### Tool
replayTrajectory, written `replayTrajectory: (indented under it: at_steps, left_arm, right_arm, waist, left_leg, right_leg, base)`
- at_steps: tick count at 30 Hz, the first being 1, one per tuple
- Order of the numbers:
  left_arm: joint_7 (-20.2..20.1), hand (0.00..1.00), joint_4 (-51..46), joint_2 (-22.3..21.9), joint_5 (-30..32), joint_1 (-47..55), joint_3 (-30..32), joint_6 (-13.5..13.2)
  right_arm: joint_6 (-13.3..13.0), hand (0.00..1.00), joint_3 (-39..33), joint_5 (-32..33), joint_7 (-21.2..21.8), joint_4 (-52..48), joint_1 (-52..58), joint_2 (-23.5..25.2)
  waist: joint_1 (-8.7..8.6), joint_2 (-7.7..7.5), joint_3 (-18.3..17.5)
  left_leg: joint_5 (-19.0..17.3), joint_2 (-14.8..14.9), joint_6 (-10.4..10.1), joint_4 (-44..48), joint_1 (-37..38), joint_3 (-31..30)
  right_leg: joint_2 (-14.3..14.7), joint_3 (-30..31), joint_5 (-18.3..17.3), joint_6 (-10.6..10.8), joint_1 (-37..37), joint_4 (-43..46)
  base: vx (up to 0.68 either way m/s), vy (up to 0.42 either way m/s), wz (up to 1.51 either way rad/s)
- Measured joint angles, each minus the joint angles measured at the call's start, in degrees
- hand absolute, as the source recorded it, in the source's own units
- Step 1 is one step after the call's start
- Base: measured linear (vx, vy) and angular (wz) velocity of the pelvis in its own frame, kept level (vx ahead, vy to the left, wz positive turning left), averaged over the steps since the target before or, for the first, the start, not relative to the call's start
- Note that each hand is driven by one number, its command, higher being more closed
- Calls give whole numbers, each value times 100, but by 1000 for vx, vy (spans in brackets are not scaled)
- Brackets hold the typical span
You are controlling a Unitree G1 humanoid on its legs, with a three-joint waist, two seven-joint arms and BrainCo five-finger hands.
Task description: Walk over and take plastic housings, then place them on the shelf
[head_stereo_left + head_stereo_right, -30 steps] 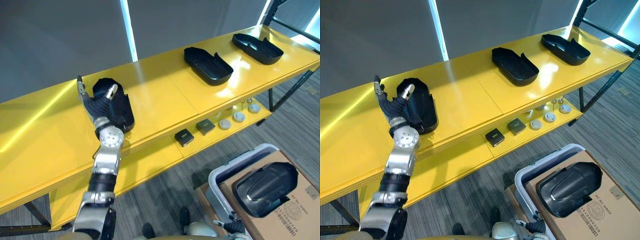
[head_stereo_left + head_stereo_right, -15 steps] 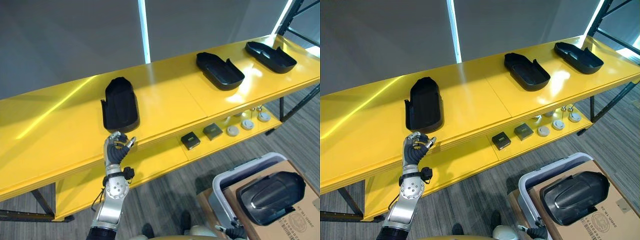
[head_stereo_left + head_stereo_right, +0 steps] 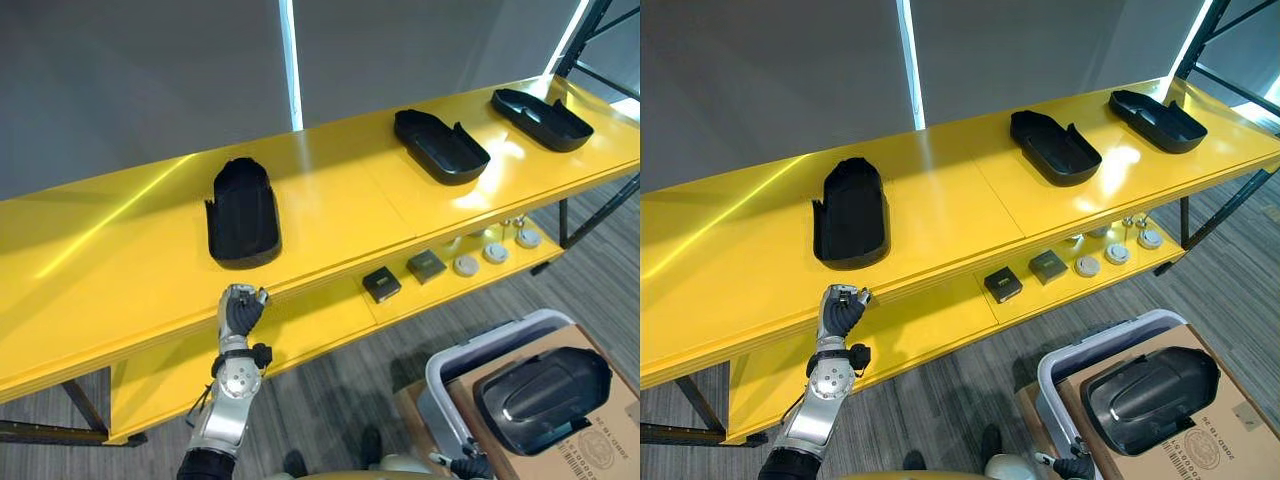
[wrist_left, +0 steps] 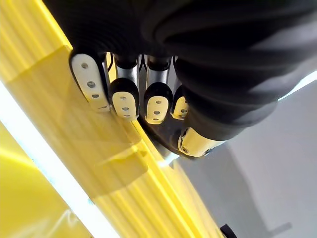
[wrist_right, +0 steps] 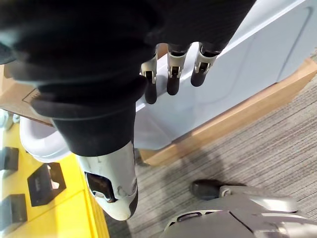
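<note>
Three plastic housings are sitting on the yellow shelf, and a fourth housing is lying on the cardboard box. My left hand is hanging curled and empty, my right hand is dangling loose-fingered by the bin. Guessing I'm turning for the fourth one next.

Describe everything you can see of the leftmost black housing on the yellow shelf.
The housing is a matte black shell that looks like plastic. It is elongated, rounded at its far end, and lies open side up with raised walls. It rests flat on the top of the shelf, near the front edge. Nothing else touches it; the left robot hand is below that edge.
</note>
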Motion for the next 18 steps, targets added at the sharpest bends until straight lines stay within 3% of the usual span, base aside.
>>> replayTrajectory:
  at_steps: [7,18]
  left_arm:
    - [196,100,-8,47,553,-207,-29,79]
    - [235,100,-20,50,434,-208,-18,92]
  right_arm:
    - [-10,0,-3,1,-11,5,6,23]
    - [-4,0,-13,2,-24,52,6,26]
  waist:
    - [-16,-4,-3]
    - [-18,-21,-9]
  left_leg:
    - [-15,-5,19,1,6,29]
    - [-41,-10,87,33,22,36]
  right_leg:
    - [9,67,23,38,-15,17]
    - [13,74,39,18,1,19]
  base:
    - [33,8,-4]
    - [14,4,0]
